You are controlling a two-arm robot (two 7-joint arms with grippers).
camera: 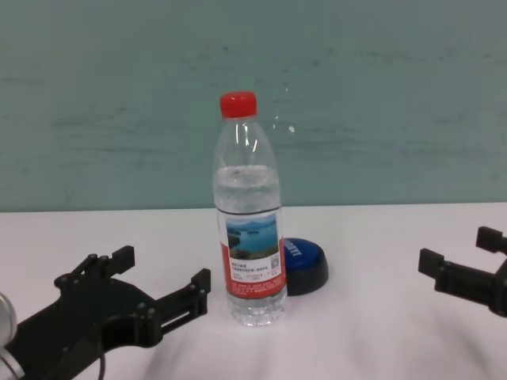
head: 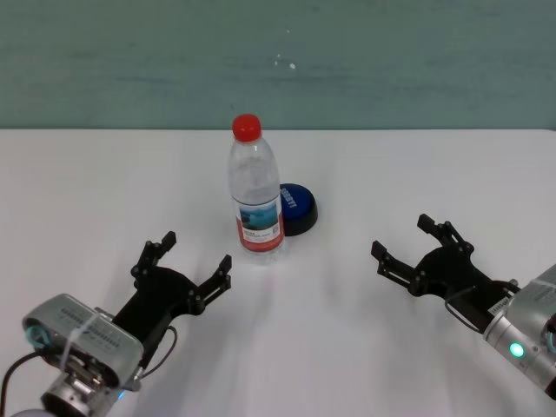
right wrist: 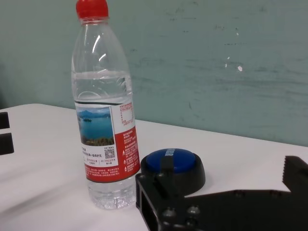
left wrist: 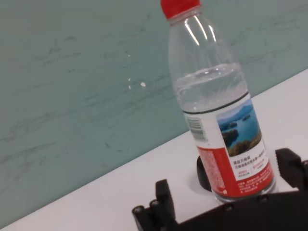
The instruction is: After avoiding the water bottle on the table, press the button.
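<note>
right, you have the bottle [head: 257,187] standing upright near the middle of the table [head: 417,347], red cap on, water filling it to about the shoulder. its label carries a lake photo above a red band. the button [head: 295,207] sits just behind the bottle and to the robot's right of it, so close that the bottle overlaps its edge in the head and chest views; whether they touch you cannot tell. the button's blue dome with white lettering rests on a black base, and nothing is on top of it.

your left gripper [head: 193,259] hovers low over the table on the near left, fingers spread apart and empty, pointing toward the bottle's base. in the left wrist view the bottle [left wrist: 219,106] stands just past the finger tips, with the button's black base [left wrist: 202,173] peeking out behind it. the gripper and bottle are near but apart.

your right gripper [head: 407,241] is on the near right, well apart from both bottle and button, its fingers likewise released and holding nothing. in the right wrist view the button [right wrist: 173,166] lies behind the tip of the left finger, with the bottle [right wrist: 103,110] beside it. from this side the button's dome is in plain sight, not blocked by the bottle.

behind the table's far edge runs a plain teal wall [head: 391,61].
</note>
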